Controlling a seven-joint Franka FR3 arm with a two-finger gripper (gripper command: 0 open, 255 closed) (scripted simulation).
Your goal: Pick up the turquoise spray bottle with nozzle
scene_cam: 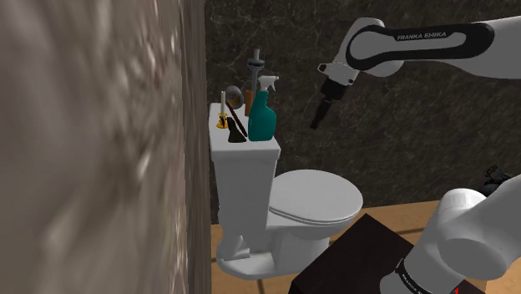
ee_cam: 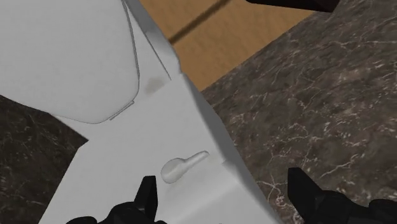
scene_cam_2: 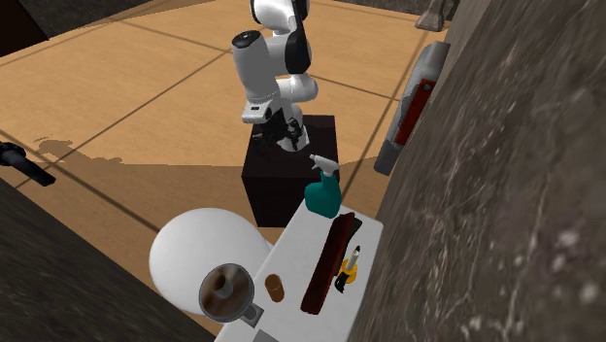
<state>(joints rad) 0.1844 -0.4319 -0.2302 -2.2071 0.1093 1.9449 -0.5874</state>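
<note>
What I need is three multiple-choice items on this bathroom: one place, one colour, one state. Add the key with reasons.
1. The spray bottle stands on:
A. the toilet seat lid
B. the floor
C. the toilet tank
2. The bottle's body is:
A. turquoise
B. red
C. yellow
3. The gripper is:
A. shut on the bottle
B. open, holding nothing
C. shut on the flush lever
Key: 1 C, it stands on the tank's top; 2 A, turquoise under a white nozzle; 3 B, in the wrist view its fingers stand apart with nothing clasped.
</note>
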